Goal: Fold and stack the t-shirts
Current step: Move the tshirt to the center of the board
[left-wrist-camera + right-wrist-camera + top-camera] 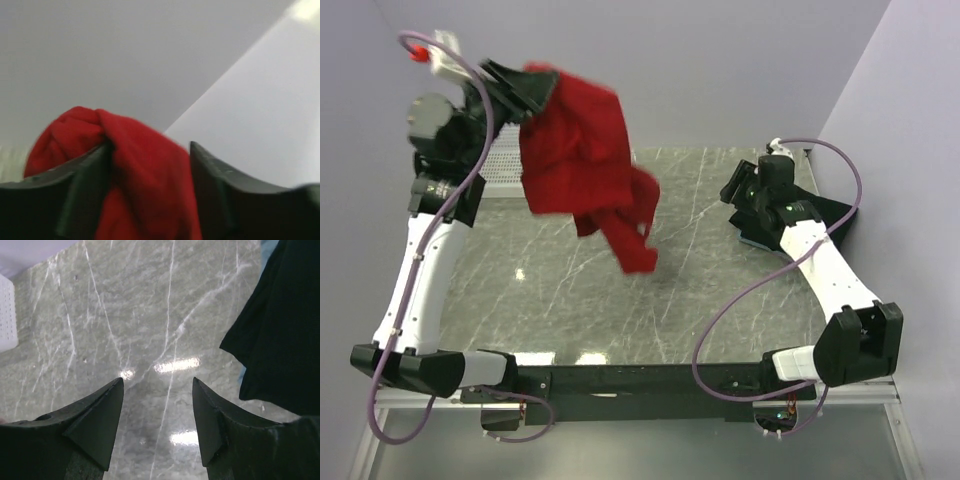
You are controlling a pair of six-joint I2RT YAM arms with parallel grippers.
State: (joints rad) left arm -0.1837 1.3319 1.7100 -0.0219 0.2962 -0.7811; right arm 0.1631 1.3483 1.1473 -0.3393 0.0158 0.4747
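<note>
One shirt's in the air: the left gripper lets go of the bunched red t-shirt high over the table, the right gripper sits empty, jaws apart, beside the black t-shirt, so next up I'd guess is spreading it flat to fold.

The grey marble worktop carries a white mesh basket at its far left and a black t-shirt at its right side.

Left gripper raised far left, releasing red t-shirt dangling crumpled over marble table, right gripper low at far right beside black t-shirt.
</note>
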